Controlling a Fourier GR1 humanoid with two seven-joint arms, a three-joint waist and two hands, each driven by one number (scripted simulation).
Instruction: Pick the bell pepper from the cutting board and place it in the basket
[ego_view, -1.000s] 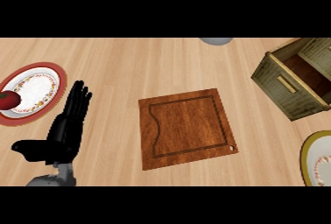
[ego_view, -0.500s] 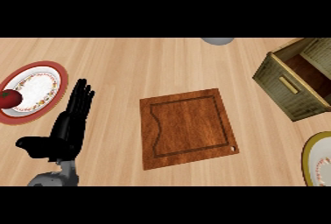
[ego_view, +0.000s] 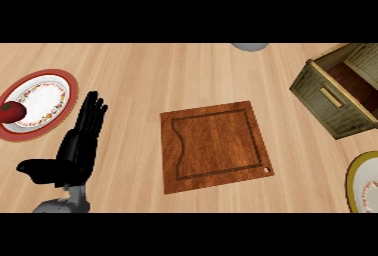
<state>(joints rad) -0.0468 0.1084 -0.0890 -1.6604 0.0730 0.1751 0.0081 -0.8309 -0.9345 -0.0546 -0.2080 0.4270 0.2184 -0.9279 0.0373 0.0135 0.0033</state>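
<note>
The left hand (ego_view: 74, 145) comes in from the lower left of the view on a grey forearm (ego_view: 63, 202). It is open: the fingers (ego_view: 92, 112) are straight and held together, pointing towards the top of the view, and the thumb (ego_view: 33, 167) sticks out to the left. It holds nothing. It shows over the tabletop (ego_view: 148, 65) between a red-rimmed plate (ego_view: 46, 97) on the left and the cutting board (ego_view: 215, 146) in the middle, with the fingertips near the plate's rim and well apart from the board.

The bell pepper (ego_view: 9, 111) appears to be the red, rounded thing with a bit of green on top that sits on the left part of that plate, partly cut off by the view's edge; its shape is too small to tell for sure. It is far from the basket (ego_view: 325, 100), which stands at the upper right with its opening showing a dark brown inside.

A second plate (ego_view: 356, 172) with a yellowish rim shows at the lower right edge, just below the basket. A grey thing (ego_view: 249, 46) peeks in at the top edge.
</note>
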